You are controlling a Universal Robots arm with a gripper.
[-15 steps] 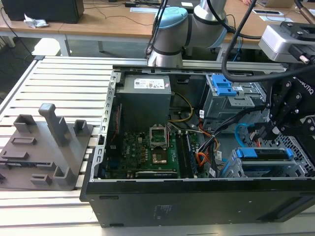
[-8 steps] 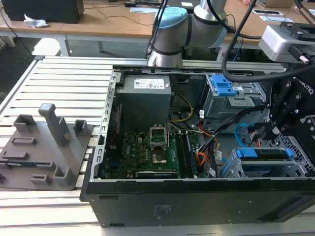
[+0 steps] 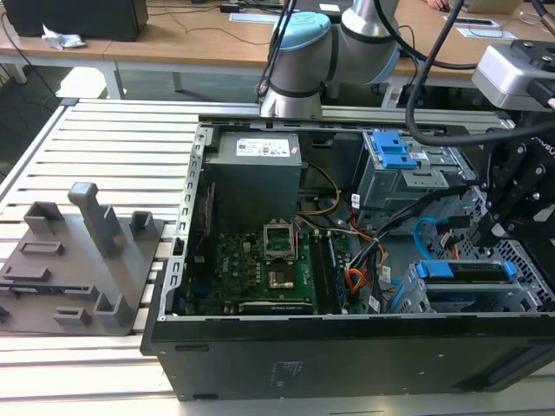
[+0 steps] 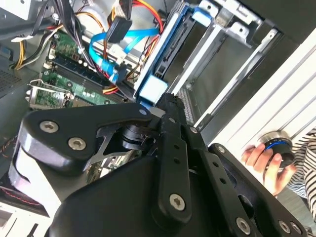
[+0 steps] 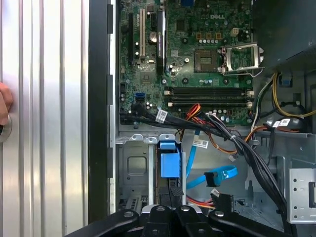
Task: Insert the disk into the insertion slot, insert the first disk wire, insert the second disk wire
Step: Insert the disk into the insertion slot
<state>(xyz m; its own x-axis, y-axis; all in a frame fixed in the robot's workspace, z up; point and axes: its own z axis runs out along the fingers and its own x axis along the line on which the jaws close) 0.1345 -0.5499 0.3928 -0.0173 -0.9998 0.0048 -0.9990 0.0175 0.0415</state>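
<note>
Hovering claw [image 5: 170, 191]: clenched, pads together, nose right at the blue end of the disk in both wrist views. I can't tell you whether they touch.
Disk [image 5: 169, 164]: sitting in the insertion slot, seen edge-on, blue carrier tab facing the claw.
Insertion slot [image 3: 531, 264]: silver perforated cage at the near corner of the PC case [image 3: 347, 360], on the exterior view's right.
Blue cable [image 5: 217, 175]: looped on the case floor just beside the slot, near a black plug [image 5: 223, 201]. Can't tell you whether either is mated to the disk.
Upper bay [image 3: 408, 173]: grey with a blue latch, farther back than the slot.
Hand [image 4: 261, 159]: a person's hand on a round knob [image 4: 276, 143] on the slatted tabletop [image 3: 113, 147], outside the case.
Grey fixture [image 3: 87, 260]: on the tabletop at the exterior view's left, well apart from your claw.
</note>
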